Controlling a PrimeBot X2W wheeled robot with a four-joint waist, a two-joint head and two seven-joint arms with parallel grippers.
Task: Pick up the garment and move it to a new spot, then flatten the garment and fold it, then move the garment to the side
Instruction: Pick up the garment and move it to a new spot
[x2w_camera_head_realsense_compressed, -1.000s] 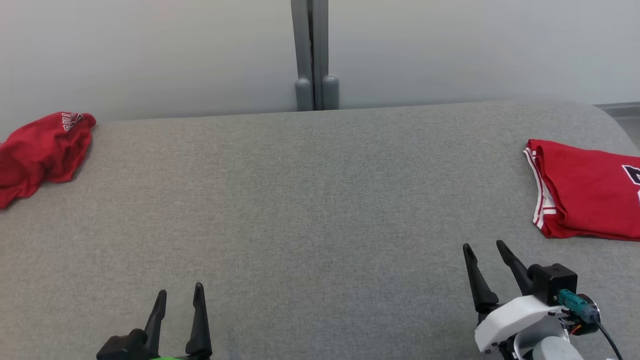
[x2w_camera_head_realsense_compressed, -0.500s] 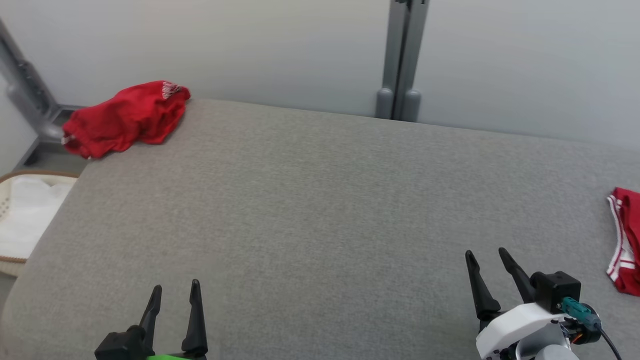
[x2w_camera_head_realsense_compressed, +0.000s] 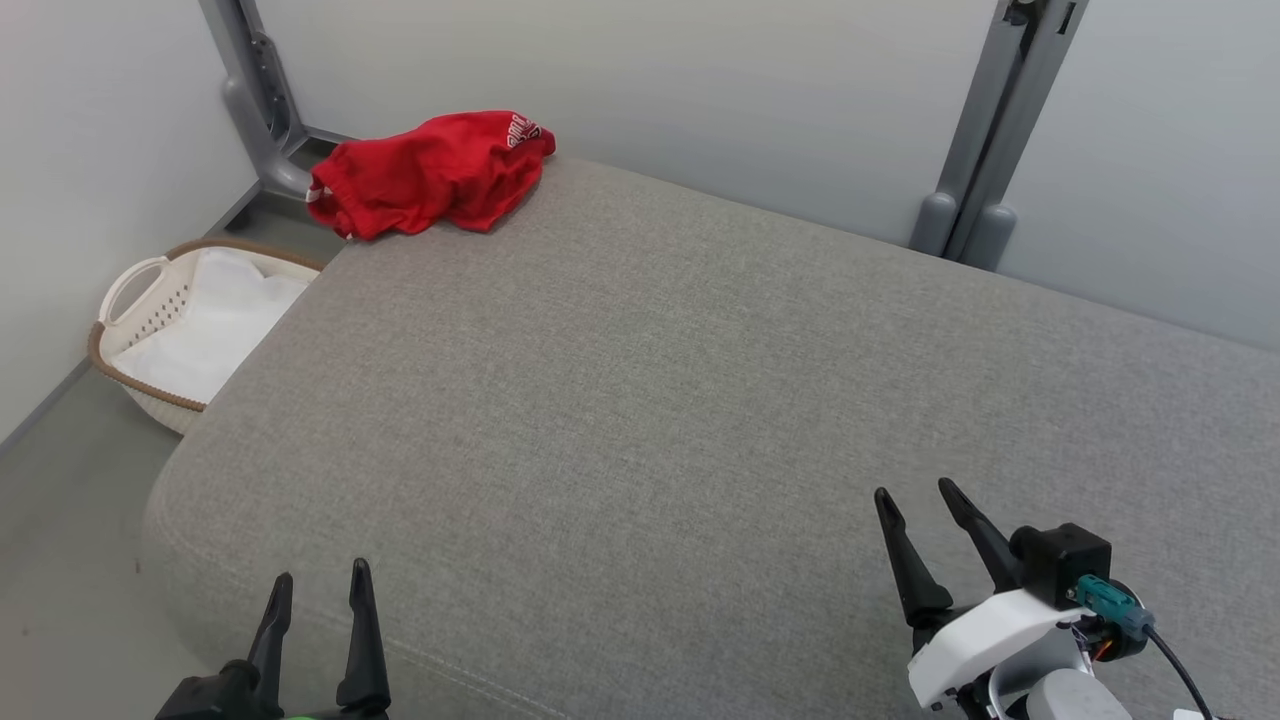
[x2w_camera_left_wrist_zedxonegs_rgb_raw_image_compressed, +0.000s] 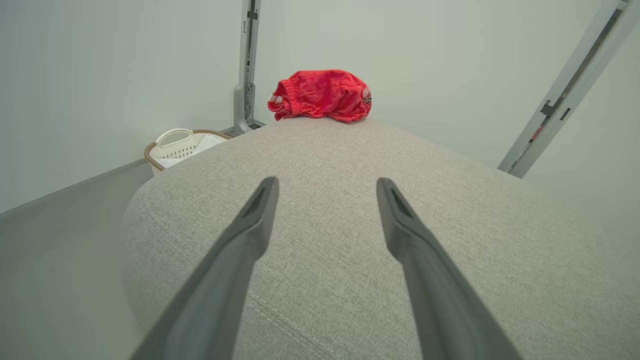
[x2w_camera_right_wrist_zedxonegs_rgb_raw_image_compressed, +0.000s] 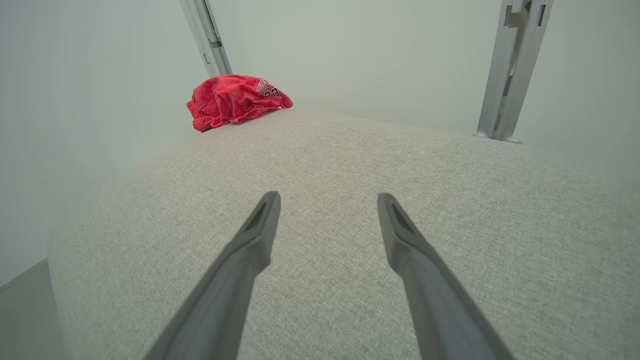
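The garment (x2w_camera_head_realsense_compressed: 430, 175) is a crumpled red piece with white lettering, heaped at the far left corner of the grey padded surface (x2w_camera_head_realsense_compressed: 640, 380). It also appears far ahead in the left wrist view (x2w_camera_left_wrist_zedxonegs_rgb_raw_image_compressed: 320, 95) and the right wrist view (x2w_camera_right_wrist_zedxonegs_rgb_raw_image_compressed: 235, 100). My left gripper (x2w_camera_head_realsense_compressed: 318, 587) hangs open over the surface's near left edge, nothing between its fingers. My right gripper (x2w_camera_head_realsense_compressed: 918, 492) stands open near the front right, also empty. Both are far from the garment.
A white laundry basket (x2w_camera_head_realsense_compressed: 150, 300) with a brown rim sits on the floor left of the surface, also seen in the left wrist view (x2w_camera_left_wrist_zedxonegs_rgb_raw_image_compressed: 172, 145). Grey metal posts (x2w_camera_head_realsense_compressed: 985, 130) stand against the pale wall behind. The surface's rounded left edge drops to the floor.
The head camera has swung left: the crumpled garment now sits nearer the middle, the basket has come into view, and the folded red garment at the right has left the picture. Both grippers stay open.
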